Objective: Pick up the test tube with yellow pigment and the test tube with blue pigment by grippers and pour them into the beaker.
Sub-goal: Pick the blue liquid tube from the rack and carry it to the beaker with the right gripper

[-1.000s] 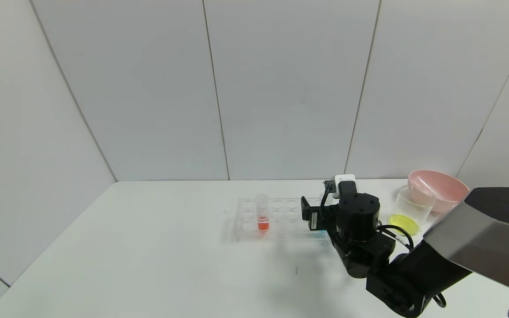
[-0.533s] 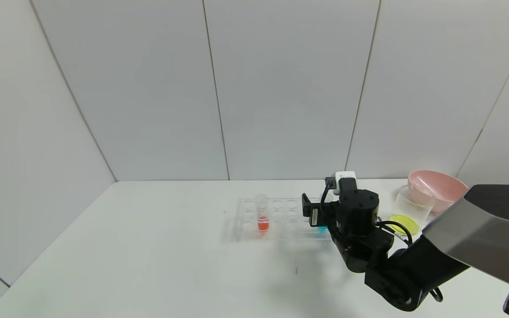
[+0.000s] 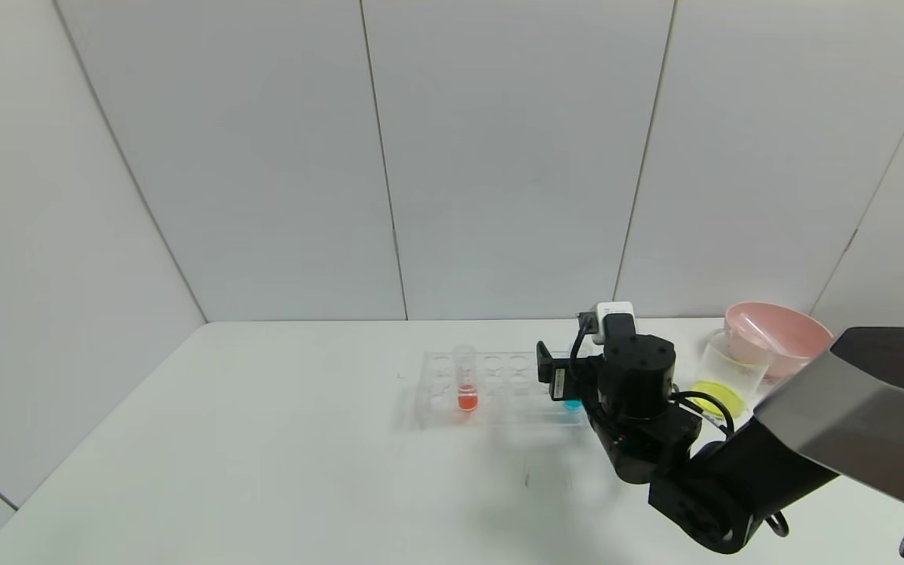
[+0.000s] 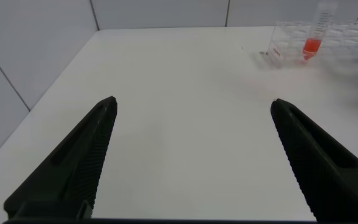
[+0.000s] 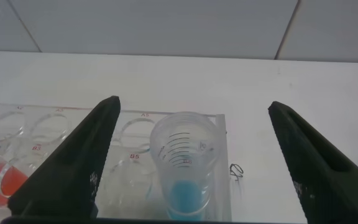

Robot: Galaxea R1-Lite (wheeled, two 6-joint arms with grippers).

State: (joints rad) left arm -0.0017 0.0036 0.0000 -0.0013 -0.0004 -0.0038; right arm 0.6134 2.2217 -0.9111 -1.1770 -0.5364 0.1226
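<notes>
white counter [image 3: 303, 463] lower frame: your right hand [image 5: 188, 162] gapes around the blue tube [image 5: 185, 165] in the rack [image 3: 499, 388]; left hand [image 4: 191, 155] gapes wide too.

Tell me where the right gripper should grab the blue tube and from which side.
Grip the blue tube on its clear upper wall, just below the rim, above the rack. It stands upright in an end hole, liquid only at the bottom. The right gripper is open with a finger either side, so closing in level from the front looks best, then lifting straight up.
</notes>
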